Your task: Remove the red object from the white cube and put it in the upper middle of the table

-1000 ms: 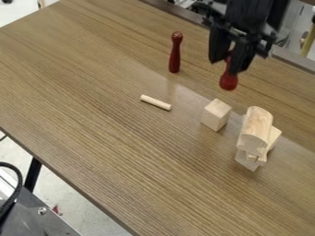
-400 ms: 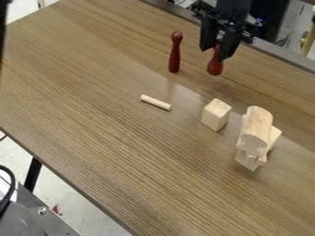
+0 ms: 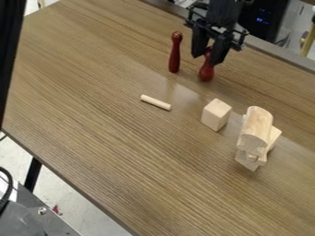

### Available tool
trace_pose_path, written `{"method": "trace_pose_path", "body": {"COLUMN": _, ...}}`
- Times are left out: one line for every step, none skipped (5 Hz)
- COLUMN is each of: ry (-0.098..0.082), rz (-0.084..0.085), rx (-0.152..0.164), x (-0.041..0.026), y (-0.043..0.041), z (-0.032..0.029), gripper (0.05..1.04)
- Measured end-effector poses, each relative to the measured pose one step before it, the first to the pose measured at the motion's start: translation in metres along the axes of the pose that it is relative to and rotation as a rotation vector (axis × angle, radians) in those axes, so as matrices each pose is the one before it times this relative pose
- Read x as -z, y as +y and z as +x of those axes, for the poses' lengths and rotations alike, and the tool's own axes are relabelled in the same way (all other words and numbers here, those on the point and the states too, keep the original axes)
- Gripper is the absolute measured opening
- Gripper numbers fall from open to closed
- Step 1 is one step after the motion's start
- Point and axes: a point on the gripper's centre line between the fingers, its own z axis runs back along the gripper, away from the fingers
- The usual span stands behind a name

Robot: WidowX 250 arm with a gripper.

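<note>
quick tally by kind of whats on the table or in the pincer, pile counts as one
red pins: 2 (one standing, one in the pincer)
pale stick: 1
lone pale block: 1
pile of pale pieces: 1
total: 5

Soft, fairly bright light leaves a pale sheen on the wooden table (image 3: 178,93).

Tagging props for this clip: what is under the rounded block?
Pale wooden pieces show under the rounded block: some below its near end, one jutting out at its right in the picture. The block covers the rest, so I can't tell their full shapes or number.
</note>
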Motion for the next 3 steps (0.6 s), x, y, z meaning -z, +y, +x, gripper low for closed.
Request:
{"method": "trace_pose_path", "body": {"ry": 0.0053, "rz": -0.0073, "rx": 0.0003, "x": 0.00673, "y": 0.00104, "z": -0.00274, "gripper": 0.837}}
{"method": "trace_pose_path", "body": {"ry": -0.0111, "rz": -0.0235, "rx": -0.0078, "x": -0.00363, "y": -0.00105, "z": -0.01030, "gripper": 1.003}}
{"method": "trace_pose_path", "body": {"ry": -0.0590, "rz": 0.0013, "rx": -0.0128, "x": -0.02519, "y": 0.00144, "z": -0.01230, "gripper": 0.999}}
